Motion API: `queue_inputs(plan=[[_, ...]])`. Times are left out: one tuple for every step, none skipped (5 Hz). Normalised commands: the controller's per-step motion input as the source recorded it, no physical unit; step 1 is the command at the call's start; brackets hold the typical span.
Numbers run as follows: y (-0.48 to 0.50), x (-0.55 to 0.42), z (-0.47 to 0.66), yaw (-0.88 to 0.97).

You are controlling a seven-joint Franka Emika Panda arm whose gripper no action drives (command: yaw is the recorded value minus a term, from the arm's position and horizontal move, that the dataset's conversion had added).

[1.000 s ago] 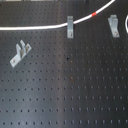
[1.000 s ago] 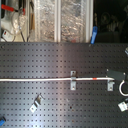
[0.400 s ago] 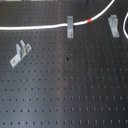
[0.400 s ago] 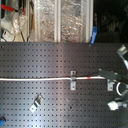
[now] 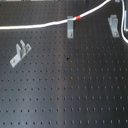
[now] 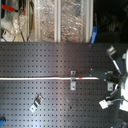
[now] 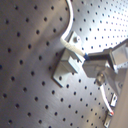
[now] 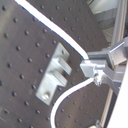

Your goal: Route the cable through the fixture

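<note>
1. Clearly, the desk (image 5: 70, 95) is a black matte board drilled with a regular grid of small holes, and three pale metal fixtures stand on it.
2. The cable (image 5: 45, 24) is a thin, smooth white cord with a short red band (image 5: 77, 18); in the first exterior view it runs from the left edge, crosses the top of the middle bracket (image 5: 70, 27), and rises toward the upper right corner.
3. In both wrist views the hand (image 8: 95, 70) is a boxy grey metal part with its fingers closed onto the cable, just beside a stepped, notched bracket (image 8: 55, 75) screwed to the board.
4. From the hand the cord in the second wrist view leaves two ways: one straight stretch across the board behind the bracket, one curling loop (image 8: 65, 100) below it.
5. Compared with a second ago, in the second exterior view the arm (image 6: 120, 82) has shifted inward from that picture's right edge, and the cable (image 6: 35, 79) lies straighter across the middle bracket (image 6: 73, 82).
6. In the first exterior view the red band sits closer to the middle bracket than it did earlier, just beyond it on the hand's side.
7. The hand is cut off at the first exterior view's upper right corner, and the far bracket (image 5: 114, 25) near it is blurred.
8. The lone bracket (image 5: 20, 52) lies well apart from the hand, untouched by the cord.
</note>
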Motion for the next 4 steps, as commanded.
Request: queue_inputs(plan=[[0.151,-0.376,0.19,0.03],[0.039,0.008,0.0,0.0],[0.017,-0.07,0.23,0.0],[0.002,-0.011,0.0,0.0]])
